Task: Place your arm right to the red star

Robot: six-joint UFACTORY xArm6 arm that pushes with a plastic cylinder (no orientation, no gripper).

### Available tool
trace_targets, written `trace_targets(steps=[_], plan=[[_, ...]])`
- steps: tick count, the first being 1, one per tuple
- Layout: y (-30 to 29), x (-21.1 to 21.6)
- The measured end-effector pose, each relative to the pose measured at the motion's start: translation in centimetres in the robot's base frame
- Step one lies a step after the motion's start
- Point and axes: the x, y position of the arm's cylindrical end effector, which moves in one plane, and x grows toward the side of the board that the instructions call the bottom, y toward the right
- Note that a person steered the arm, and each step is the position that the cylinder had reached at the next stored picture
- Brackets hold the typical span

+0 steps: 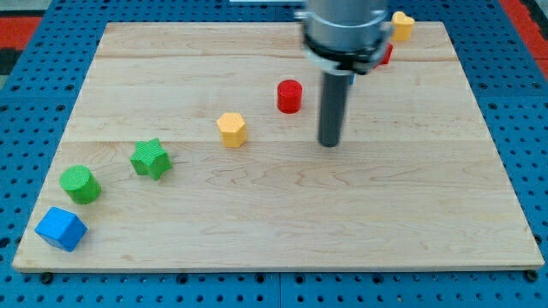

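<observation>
My tip (330,143) rests on the wooden board (274,214) near its middle, a little right of centre. A red block (387,56) near the view's top right is mostly hidden behind the arm's body, so its shape cannot be made out. My tip is well below it and to its left. A red cylinder (289,96) stands up and to the left of my tip, with a small gap between them.
A yellow hexagon block (231,129) lies left of my tip. A green star (150,158), a green cylinder (80,184) and a blue cube (60,228) run down to the bottom left corner. A yellow block (402,26) sits at the top right edge.
</observation>
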Motion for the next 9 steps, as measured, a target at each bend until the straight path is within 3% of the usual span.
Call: trace_targets(steps=[1, 5, 7, 9], plan=[[4.7, -0.5], [5.2, -6.7], [5.2, -6.8], [5.6, -4.3]])
